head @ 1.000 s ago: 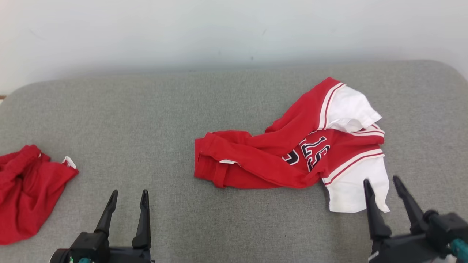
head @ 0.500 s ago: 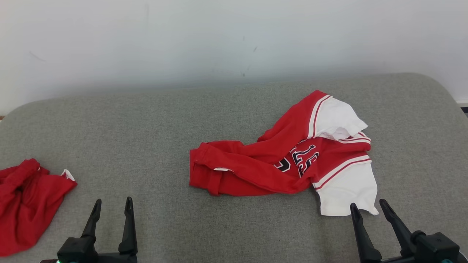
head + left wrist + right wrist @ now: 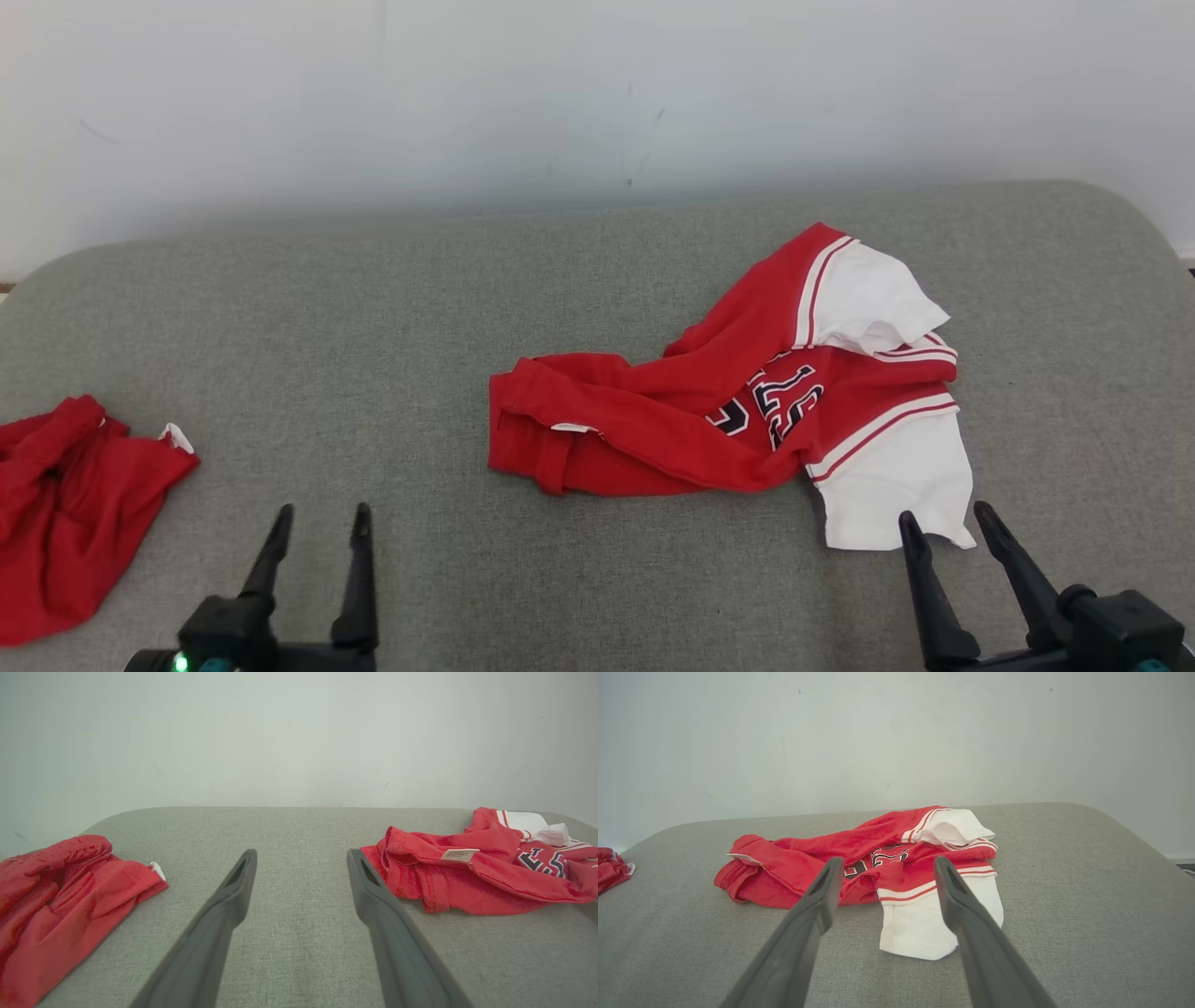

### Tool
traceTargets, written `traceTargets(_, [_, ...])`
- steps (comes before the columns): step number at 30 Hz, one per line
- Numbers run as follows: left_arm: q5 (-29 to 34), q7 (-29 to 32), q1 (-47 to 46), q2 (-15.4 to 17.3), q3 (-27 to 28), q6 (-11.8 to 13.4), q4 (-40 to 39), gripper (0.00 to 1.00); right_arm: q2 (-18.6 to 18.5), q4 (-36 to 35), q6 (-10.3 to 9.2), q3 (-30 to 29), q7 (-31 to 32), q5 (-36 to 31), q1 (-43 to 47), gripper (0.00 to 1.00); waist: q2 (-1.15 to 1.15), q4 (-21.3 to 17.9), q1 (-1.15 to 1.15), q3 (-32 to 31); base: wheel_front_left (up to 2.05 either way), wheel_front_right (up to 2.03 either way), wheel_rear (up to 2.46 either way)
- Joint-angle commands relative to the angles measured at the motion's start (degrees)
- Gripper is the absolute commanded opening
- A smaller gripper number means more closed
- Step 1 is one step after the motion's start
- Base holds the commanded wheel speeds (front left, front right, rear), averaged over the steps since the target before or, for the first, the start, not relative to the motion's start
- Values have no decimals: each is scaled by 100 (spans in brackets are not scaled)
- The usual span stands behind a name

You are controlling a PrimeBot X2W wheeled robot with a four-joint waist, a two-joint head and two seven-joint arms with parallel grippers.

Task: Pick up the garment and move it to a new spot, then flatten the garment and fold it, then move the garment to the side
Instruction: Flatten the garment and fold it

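The garment [image 3: 653, 429] is a red jersey with white sleeves and dark numerals, lying crumpled on the grey padded surface [image 3: 373, 327], right of centre. My right gripper [image 3: 943, 511] stands open just in front of its near white sleeve [image 3: 896, 476], apart from it. My left gripper [image 3: 321, 511] is open over bare grey fabric, well left of the jersey. In the left wrist view the left gripper [image 3: 299, 851] has the jersey [image 3: 467, 882] off to its right. From the right wrist, the right gripper [image 3: 886, 858] frames the jersey [image 3: 794, 868] straight ahead.
A second red cloth [image 3: 75, 504] lies bunched at the left edge of the surface, also seen from the left wrist [image 3: 60, 896]. A pale wall [image 3: 597, 93] rises behind the surface's far edge. The surface's corners are rounded.
The whole head picture has shifted, so the camera moved. The jersey keeps its shape and place. My right gripper's tips, earlier over the white sleeve, now sit at its near edge in view.
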Motion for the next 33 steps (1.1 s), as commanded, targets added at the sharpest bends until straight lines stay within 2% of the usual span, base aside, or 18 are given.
traceTargets(1, [-8, 56, -102, 1, -79, -74, -32, 100, -8, 21, -4, -36, -9, 59, -38, 100, 0, 2, 0, 30, 0, 0, 0])
traceTargets(5, [-181, 435, -348, -121, -409, -383, 98, 100, -85, 210, -4, -217, 24, 160, -117, 100, 0, 16, 0, 140, 0, 0, 0])
traceTargets(11, [-381, 1118, -846, -359, -851, -755, 413, 100, -246, 913, -4, -465, 67, 488, -248, 100, 0, -42, 0, 415, 0, 0, 0])
traceTargets(16, [-407, 1384, -1408, -494, -1027, -886, 644, 100, -418, 1460, -4, -593, -30, 683, -599, 100, 0, -82, 0, 718, 0, 0, 0])
traceTargets(25, [-575, 1779, -2730, -665, -1047, -1015, 1439, 100, -681, 1986, -4, -678, 0, 903, -1306, 100, 0, -23, 0, 1244, 0, 0, 0])
traceTargets(33, [-970, 2167, -3622, -637, -912, -1387, 2341, 100, -864, 2500, -4, -432, 198, 1029, -1823, 100, 0, -101, 0, 1575, 0, 0, 0])
